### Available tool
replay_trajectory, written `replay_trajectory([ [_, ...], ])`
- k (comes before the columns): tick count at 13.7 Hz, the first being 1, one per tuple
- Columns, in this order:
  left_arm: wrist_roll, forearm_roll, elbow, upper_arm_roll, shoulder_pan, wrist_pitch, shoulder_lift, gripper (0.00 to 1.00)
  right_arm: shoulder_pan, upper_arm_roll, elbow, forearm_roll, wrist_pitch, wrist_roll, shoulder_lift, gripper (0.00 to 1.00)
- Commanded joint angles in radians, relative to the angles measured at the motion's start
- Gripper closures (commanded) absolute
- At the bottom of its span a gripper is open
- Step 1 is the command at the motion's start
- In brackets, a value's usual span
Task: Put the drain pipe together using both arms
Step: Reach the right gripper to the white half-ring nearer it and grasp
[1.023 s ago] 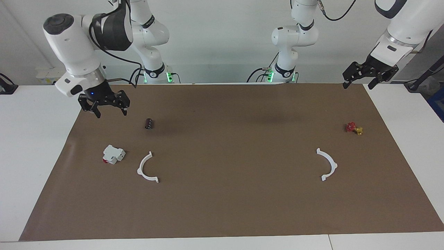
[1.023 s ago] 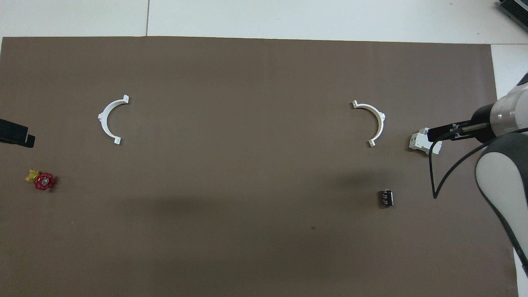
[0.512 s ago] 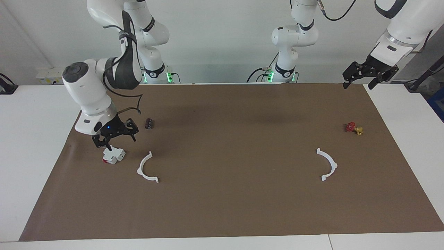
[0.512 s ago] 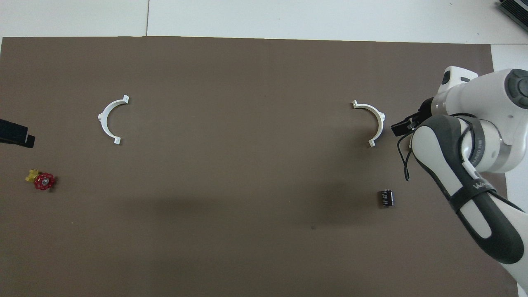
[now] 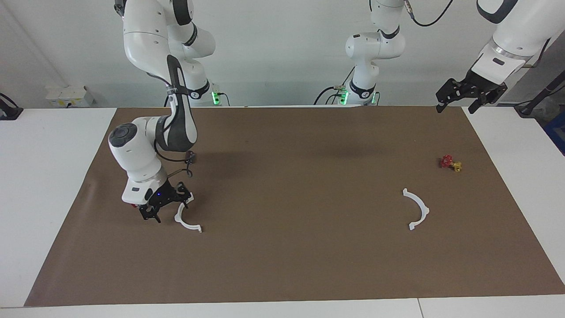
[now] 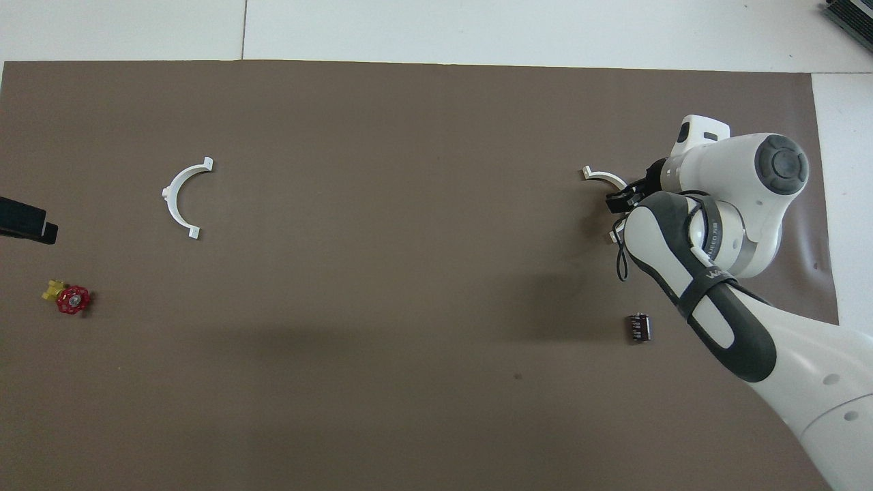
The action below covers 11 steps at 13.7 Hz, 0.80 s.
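Note:
The drain pipe lies as two separate white half rings on the brown mat. One half ring (image 5: pixel 189 222) is toward the right arm's end and is partly covered by the arm in the overhead view (image 6: pixel 601 176). The other half ring (image 5: pixel 420 207) is toward the left arm's end and also shows in the overhead view (image 6: pixel 179 198). My right gripper (image 5: pixel 167 206) is open and low over the mat, right beside the first half ring, with its fingers at the middle of the curve. My left gripper (image 5: pixel 459 98) is open and empty, raised over the mat's corner, where that arm waits.
A small dark cylinder (image 6: pixel 639 327) lies nearer the robots than the right gripper. A white blocky part with a red end is almost hidden by the right arm. A red and yellow valve (image 5: pixel 450 163) lies toward the left arm's end.
The right arm has swung down and away from the robots, passing over the white blocky part to the half ring. The left arm has not moved.

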Motion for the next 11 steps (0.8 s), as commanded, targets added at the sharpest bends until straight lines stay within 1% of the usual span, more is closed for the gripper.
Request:
replay_trajectory([
  [1,0.006,-0.009,-0.019,-0.009,0.013,-0.007,-0.020,0.00,-0.003,0.001,0.024,0.030,0.037,-0.031,0.039,0.11],
  [2,0.006,-0.009,-0.019,-0.009,0.013,-0.007,-0.020,0.00,-0.004,0.001,0.022,0.030,0.034,-0.032,0.039,0.14],
  [4,0.006,-0.009,-0.019,-0.009,0.013,-0.007,-0.020,0.00,-0.017,0.001,0.016,0.029,0.028,-0.050,0.039,0.17],
  [6,0.006,-0.009,-0.019,-0.009,0.013,-0.007,-0.020,0.00,-0.017,0.001,0.006,0.029,0.021,-0.055,0.037,0.28],
  [7,0.006,-0.009,-0.019,-0.009,0.013,-0.007,-0.020,0.00,-0.015,0.001,0.004,0.030,0.020,-0.055,0.037,0.43],
  [8,0.006,-0.009,-0.019,-0.009,0.013,-0.007,-0.022,0.00,-0.015,0.001,0.004,0.029,0.012,-0.055,0.036,0.90],
  [9,0.006,-0.009,-0.019,-0.009,0.013,-0.007,-0.020,0.00,-0.014,0.001,0.005,0.030,0.000,-0.040,0.036,1.00],
  [11,0.006,-0.009,-0.019,-0.009,0.013,-0.007,-0.020,0.00,-0.018,0.001,0.022,0.030,-0.027,-0.020,0.033,1.00],
])
